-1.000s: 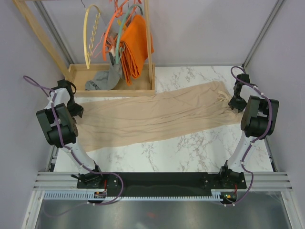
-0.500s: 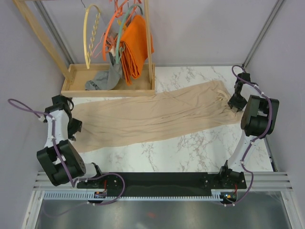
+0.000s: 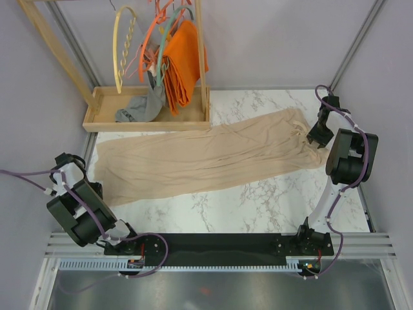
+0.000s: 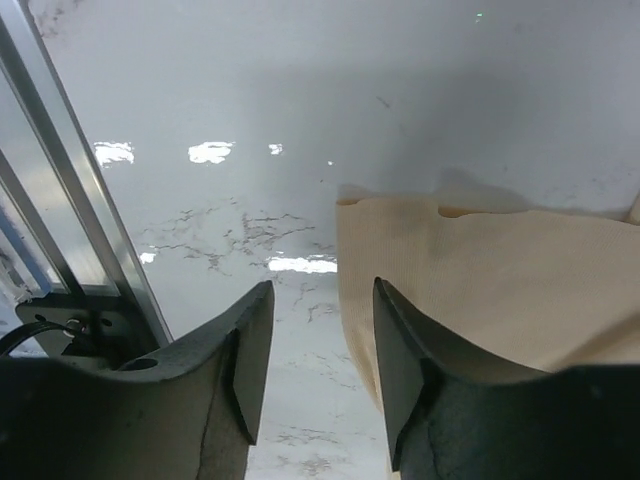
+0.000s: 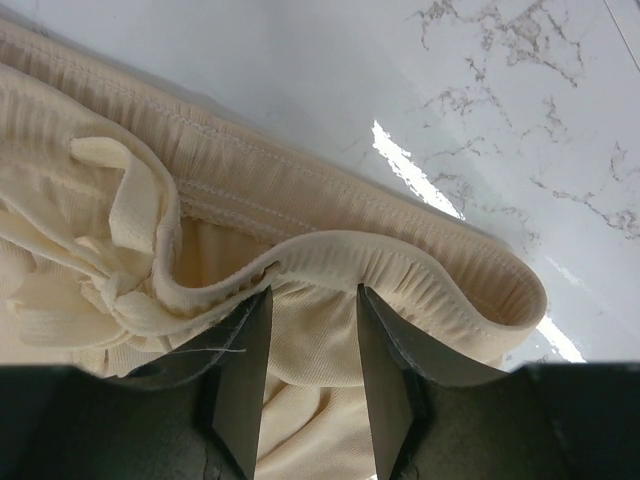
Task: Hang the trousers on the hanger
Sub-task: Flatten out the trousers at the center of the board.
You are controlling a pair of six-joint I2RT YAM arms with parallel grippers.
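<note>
Long beige fabric trousers (image 3: pixel 206 158) lie flat across the white marble bench (image 3: pixel 258 200), well apart from the pale yellow arch hanger (image 3: pixel 117 48) up on the wooden rack (image 3: pixel 202 64). Left gripper (image 4: pixel 320 290) jaws are apart and empty, just beside the leg hem. Right gripper (image 5: pixel 313 295) jaws straddle the drawstring waistband, and I can't tell if they're pinching it.

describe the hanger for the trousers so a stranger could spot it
Look at the wooden rack at the far left corner of the table. The hanger hangs at its left end: a pale cream arch with a twisted bar, unlike the thin orange hangers beside it.
</note>
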